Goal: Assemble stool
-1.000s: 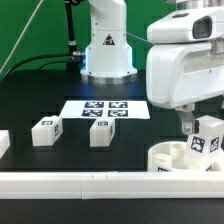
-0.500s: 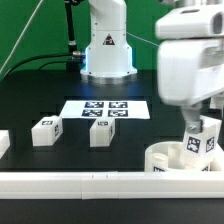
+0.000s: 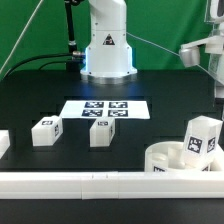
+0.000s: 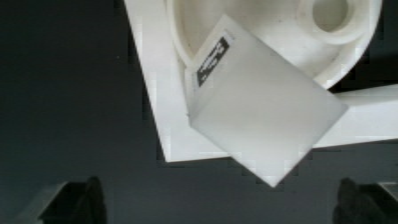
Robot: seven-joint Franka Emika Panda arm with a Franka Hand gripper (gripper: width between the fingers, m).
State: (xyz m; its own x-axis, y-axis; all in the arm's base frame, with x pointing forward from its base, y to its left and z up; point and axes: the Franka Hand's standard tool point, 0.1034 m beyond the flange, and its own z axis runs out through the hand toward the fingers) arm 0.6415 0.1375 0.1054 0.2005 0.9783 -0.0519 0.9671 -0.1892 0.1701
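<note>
Item, nearest: long white rail [image 3: 70,183], lying across the front edge of the bench [image 3: 30,100]. Item: seat disc [image 3: 170,158], white and round, at the exterior view's right, on the bench just behind the rail and apparently touching it. Item: standing leg [image 3: 203,137], blocky and tagged, set on end at the disc's far right side and leaning a little; whether it is fully home in its notch cannot be told. Item: hand [image 4: 228,205], seen in the wrist view and at the exterior view's top right edge, fingers [image 4: 80,198] spread wide with nothing between them, raised above the standing leg and clear of it. Item: first loose leg [image 3: 46,131] and second loose leg [image 3: 102,132], lying on the bench, well apart from the disc and towards the exterior view's left. Item: white part [image 3: 3,143], cut off at the exterior view's left edge, identity not determinable. Item: marker board [image 3: 105,109], flat on the bench behind the loose legs. Item, farthest: robot base [image 3: 107,50]. Condition note, as a judgement: the standing leg looks placed rather than fastened, so its lean is the weak point. A return of the hand off-centre, or a finger brushing the tagged face, could tip it out of the disc. A sideways push could also slide the disc along the rail and spoil the alignment for the two legs not yet fitted.
</note>
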